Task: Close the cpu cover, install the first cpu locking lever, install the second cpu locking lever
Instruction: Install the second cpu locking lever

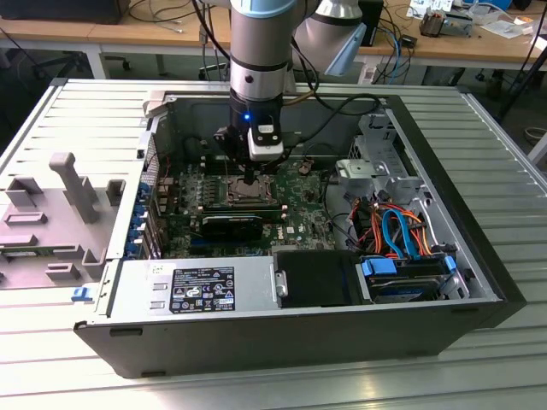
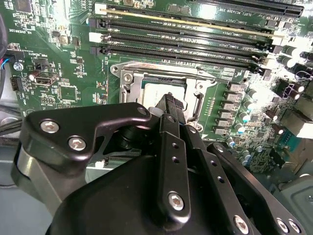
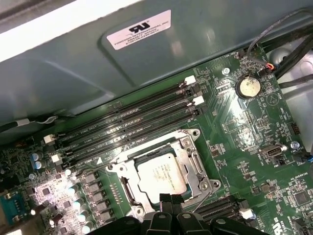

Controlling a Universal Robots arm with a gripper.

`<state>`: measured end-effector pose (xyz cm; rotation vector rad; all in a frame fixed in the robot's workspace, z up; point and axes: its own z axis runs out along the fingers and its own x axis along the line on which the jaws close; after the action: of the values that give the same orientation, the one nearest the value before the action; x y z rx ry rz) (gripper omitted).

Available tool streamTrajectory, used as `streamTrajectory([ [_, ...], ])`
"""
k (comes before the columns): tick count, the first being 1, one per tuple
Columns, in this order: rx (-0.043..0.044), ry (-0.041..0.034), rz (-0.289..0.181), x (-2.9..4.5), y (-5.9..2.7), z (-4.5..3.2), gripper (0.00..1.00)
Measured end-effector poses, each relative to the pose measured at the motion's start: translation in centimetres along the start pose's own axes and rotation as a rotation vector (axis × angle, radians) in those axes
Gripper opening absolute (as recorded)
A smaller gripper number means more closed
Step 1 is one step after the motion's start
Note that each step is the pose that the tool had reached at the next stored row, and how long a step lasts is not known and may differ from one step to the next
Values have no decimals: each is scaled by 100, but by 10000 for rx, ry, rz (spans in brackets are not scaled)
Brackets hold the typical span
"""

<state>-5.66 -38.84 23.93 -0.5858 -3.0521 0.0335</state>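
Reaching cpu cover edge, closed pincer, memory slots alongside

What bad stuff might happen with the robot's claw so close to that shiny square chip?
1. The gripper is right by the edge of the cpu cover; if it slips, it might scrape the shiny chip showing through the opening.
2. Little round capacitors stand close to the cover; a sideways shove might bump them.
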Motion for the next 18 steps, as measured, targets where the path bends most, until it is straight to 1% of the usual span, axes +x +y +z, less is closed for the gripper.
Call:
streamTrajectory([
  [18, 16, -15, -548, 0, 0, 0, 11],
])
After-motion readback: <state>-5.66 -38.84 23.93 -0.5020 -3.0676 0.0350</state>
